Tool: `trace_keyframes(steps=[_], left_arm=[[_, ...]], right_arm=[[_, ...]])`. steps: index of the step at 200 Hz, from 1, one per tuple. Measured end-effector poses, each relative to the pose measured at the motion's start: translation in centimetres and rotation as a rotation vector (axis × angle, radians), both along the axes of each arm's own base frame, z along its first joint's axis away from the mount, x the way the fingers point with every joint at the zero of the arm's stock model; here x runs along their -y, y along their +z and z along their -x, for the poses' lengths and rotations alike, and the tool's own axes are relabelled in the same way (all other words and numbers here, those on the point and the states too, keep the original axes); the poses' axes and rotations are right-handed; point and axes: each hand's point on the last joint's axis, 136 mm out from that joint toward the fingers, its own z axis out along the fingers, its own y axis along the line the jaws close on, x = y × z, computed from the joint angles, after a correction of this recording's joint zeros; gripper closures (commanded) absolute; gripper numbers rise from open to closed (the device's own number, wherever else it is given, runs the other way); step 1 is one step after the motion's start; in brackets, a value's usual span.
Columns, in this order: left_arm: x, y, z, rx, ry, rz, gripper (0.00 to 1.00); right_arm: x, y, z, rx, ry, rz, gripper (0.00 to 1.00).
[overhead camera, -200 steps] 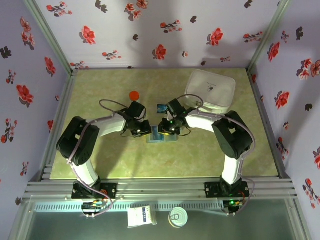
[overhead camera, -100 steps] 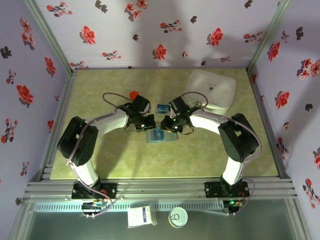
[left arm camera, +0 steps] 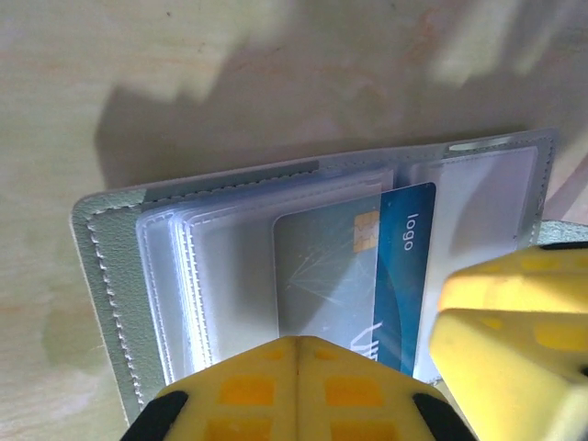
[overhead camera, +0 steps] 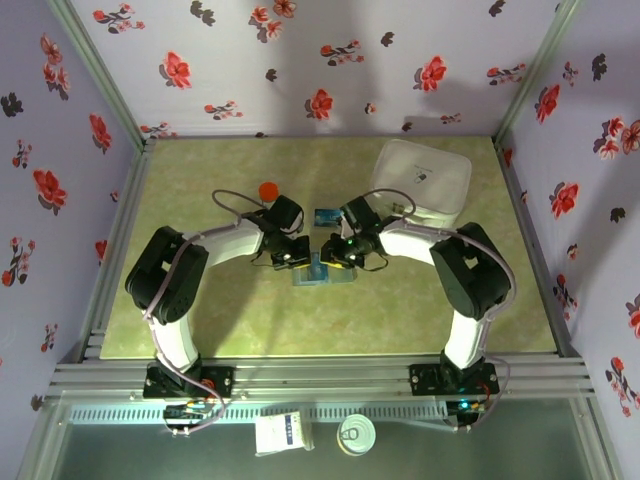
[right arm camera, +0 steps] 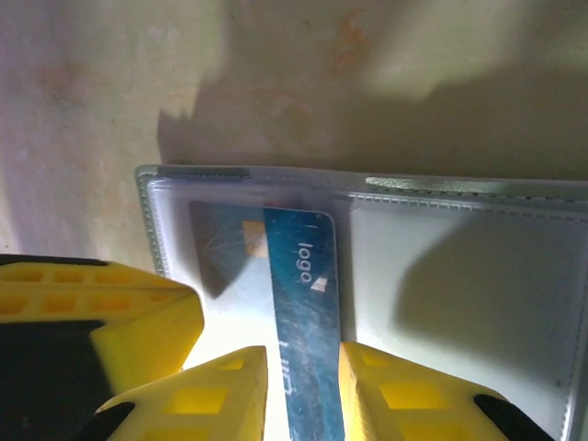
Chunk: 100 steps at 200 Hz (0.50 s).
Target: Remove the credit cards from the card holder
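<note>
Looking down your left wrist view, you see the left gripper (left arm camera: 296, 354) pinched fully closed on nothing, its tips over the left page of the open holder (left arm camera: 106, 276). Your right gripper (right arm camera: 303, 356) stands with jaws slightly apart, a blue card (right arm camera: 299, 266) showing in the gap; you cannot tell if the tips touch it. That card lies half under a clear sleeve in the holder, mid-table (overhead camera: 250, 320).
</note>
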Motion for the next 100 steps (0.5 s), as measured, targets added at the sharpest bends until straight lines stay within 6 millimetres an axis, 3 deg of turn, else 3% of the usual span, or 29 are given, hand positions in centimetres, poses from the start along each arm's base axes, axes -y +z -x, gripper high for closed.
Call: trace_keyframes(steps=[55, 100], left_arm=[[-0.1, -0.1, 0.0, 0.001, 0.003, -0.007, 1.0], [-0.2, -0.1, 0.0, 0.001, 0.003, -0.008, 1.0]], right_arm=[[-1.0, 0.2, -0.1, -0.023, -0.014, -0.094, 0.79], [-1.2, 0.4, -0.2, -0.034, -0.028, -0.137, 0.78]])
